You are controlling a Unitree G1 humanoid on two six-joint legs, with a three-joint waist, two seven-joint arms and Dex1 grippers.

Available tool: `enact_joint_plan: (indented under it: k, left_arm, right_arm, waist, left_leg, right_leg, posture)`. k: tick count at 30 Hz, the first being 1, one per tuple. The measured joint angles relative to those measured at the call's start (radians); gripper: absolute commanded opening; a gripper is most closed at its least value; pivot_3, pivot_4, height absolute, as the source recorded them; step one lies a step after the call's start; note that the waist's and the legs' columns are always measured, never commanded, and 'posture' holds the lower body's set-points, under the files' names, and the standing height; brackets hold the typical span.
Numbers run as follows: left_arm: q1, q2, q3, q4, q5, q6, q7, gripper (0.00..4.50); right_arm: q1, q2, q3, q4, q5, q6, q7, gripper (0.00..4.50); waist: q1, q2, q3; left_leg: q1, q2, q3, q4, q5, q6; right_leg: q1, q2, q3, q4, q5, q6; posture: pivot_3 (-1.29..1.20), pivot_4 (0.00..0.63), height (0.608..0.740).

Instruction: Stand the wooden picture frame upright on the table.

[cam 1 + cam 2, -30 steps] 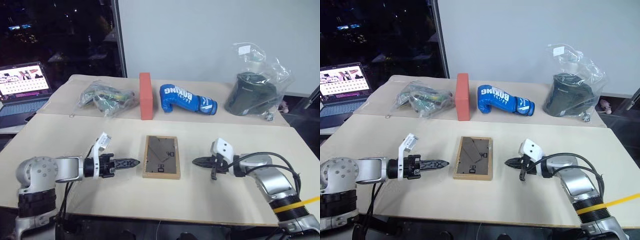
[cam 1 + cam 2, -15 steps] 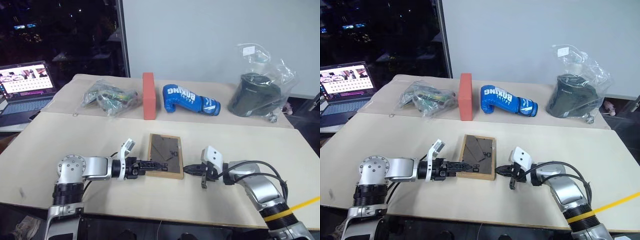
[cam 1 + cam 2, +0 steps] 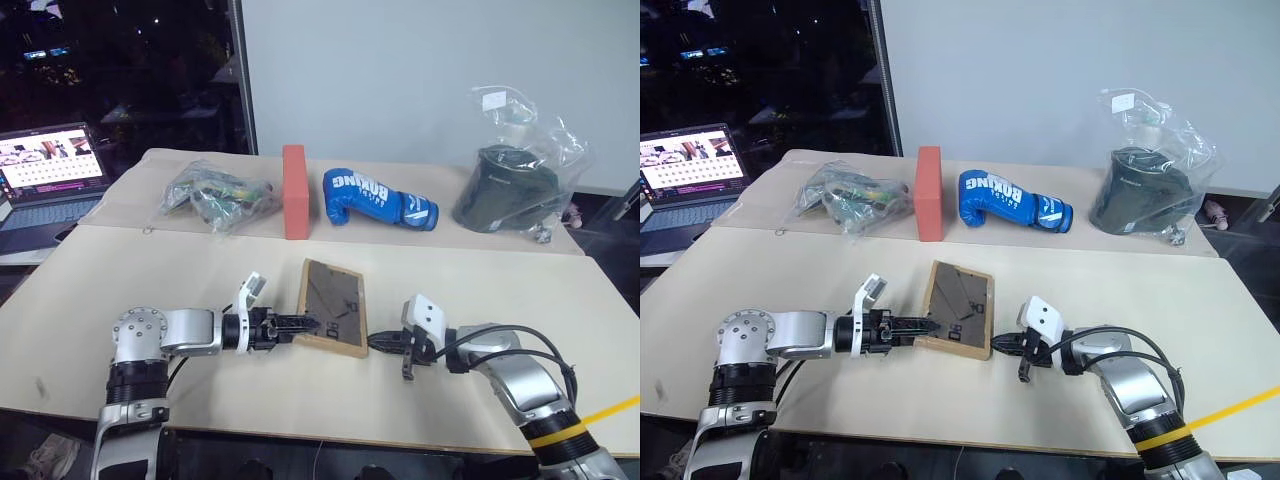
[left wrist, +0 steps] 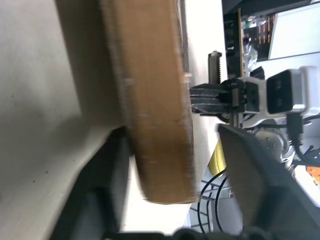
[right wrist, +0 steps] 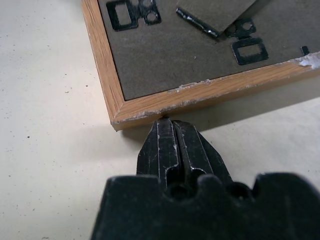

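Compared with a second ago, both arms have closed in on the wooden picture frame [image 3: 333,308], which was lying flat with clear space on each side. Now its left edge is lifted off the table [image 3: 120,280] so it sits tilted, dark back facing up.

The left gripper [image 3: 303,324] is at the frame's raised left edge; in the left wrist view its fingers [image 4: 250,170] sit either side of the wood border, clamped on the frame edge as far as I can tell. The right gripper [image 3: 374,341] has its fingers pressed together, empty, tip right up against the frame's near right corner, which rests on the table.

Along the back, left to right: an open laptop [image 3: 45,175] off to the side, a clear bag of bits [image 3: 215,195], the red-orange block [image 3: 294,191] standing upright, a blue boxing glove [image 3: 377,198], and a dark thing in a plastic bag [image 3: 515,185]. All well apart from the frame.
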Motion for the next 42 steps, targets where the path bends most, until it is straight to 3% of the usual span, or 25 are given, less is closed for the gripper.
enact_joint_plan:
  k: [2, 6, 9, 12, 16, 23, 28, 35, 42]
  left_arm:
    - [0.0, -0.008, -0.004, -0.003, -0.005, -0.004, 0.009, 1.12]
    - [0.009, -0.029, -0.009, -0.002, -0.02, -0.03, 0.045, 1.12]
    - [0.01, -0.032, -0.002, 0.003, -0.041, -0.064, 0.078, 1.12]
    - [0.009, -0.019, 0.0, 0.008, -0.073, -0.082, 0.084, 1.12]
    - [-0.012, 0.004, -0.025, 0.0, -0.096, -0.085, 0.084, 1.12]
    - [-0.056, 0.029, -0.11, -0.077, -0.133, -0.084, 0.064, 1.12]
    - [-0.053, 0.074, -0.15, -0.092, -0.137, -0.092, 0.071, 1.12]
    - [-0.041, 0.1, -0.169, -0.106, -0.18, -0.12, 0.063, 1.12]
    - [-0.063, 0.153, -0.207, -0.042, -0.3, -0.163, 0.089, 1.12]
  right_arm:
    - [0.008, -0.005, -0.011, -0.001, 0.01, 0.009, 0.001, 0.0]
    - [0.046, -0.036, -0.069, -0.003, 0.049, 0.043, -0.002, 0.0]
    - [0.055, -0.087, -0.185, 0.0, 0.105, 0.095, -0.011, 0.0]
    - [0.004, -0.105, -0.286, 0.004, 0.199, 0.181, -0.021, 0.85]
    - [-0.153, -0.09, -0.322, -0.01, 0.318, 0.32, -0.031, 2.1]
    - [-0.331, 0.019, -0.136, 0.066, 0.306, 0.39, -0.018, 4.48]
    - [-0.37, 0.04, -0.068, 0.138, 0.259, 0.352, 0.036, 4.48]
    - [-0.348, 0.047, -0.049, 0.072, 0.287, 0.342, 0.143, 4.48]
    - [-0.301, -0.025, -0.054, 0.051, 0.248, 0.247, 0.175, 4.48]
  waist:
    - [0.0, 0.0, 0.0]
    - [0.002, 0.0, 0.0]
    - [0.001, 0.0, 0.0]
    - [-0.01, 0.0, 0.0]
    - [-0.019, 0.0, 0.0]
    - [-0.012, 0.0, 0.0]
    - [-0.001, 0.0, 0.001]
    - [0.0, 0.0, 0.001]
    - [-0.001, 0.0, 0.001]
  left_leg:
    - [0.0, 0.0, 0.0, 0.0, 0.0, 0.0]
    - [-0.001, 0.0, 0.0, 0.0, 0.0, 0.0]
    - [-0.001, 0.0, 0.0, 0.0, 0.0, 0.0]
    - [0.0, 0.0, -0.001, 0.0, 0.0, 0.0]
    - [-0.001, -0.001, -0.001, 0.0, 0.001, -0.001]
    - [-0.002, -0.001, -0.002, -0.002, 0.001, -0.001]
    - [-0.002, -0.001, -0.002, -0.002, 0.001, -0.001]
    - [-0.002, -0.001, -0.002, -0.002, 0.001, -0.002]
    - [-0.002, -0.001, -0.002, -0.002, 0.001, -0.002]
  right_leg:
    - [0.0, 0.0, 0.0, 0.0, 0.0, 0.0]
    - [0.0, 0.0, 0.0, -0.001, 0.0, 0.0]
    - [0.0, 0.0, 0.0, 0.0, 0.0, 0.0]
    - [-0.001, 0.0, 0.0, 0.0, 0.0, 0.0]
    - [-0.001, 0.0, 0.0, 0.001, 0.0, 0.0]
    - [-0.001, 0.0, -0.001, -0.001, 0.001, 0.0]
    - [-0.001, 0.0, -0.001, -0.001, 0.001, 0.0]
    - [-0.001, 0.0, -0.001, -0.001, 0.001, 0.0]
    - [-0.002, 0.0, -0.002, -0.001, 0.0, 0.0]
  posture:
    - [0.0, 0.15, 0.665]
    - [0.0, 0.15, 0.665]
    - [0.0, 0.15, 0.665]
    - [0.0, 0.15, 0.665]
    - [0.0, 0.15, 0.665]
    - [0.0, 0.15, 0.665]
    - [0.0, 0.15, 0.665]
    - [0.0, 0.15, 0.665]
    - [0.0, 0.15, 0.665]
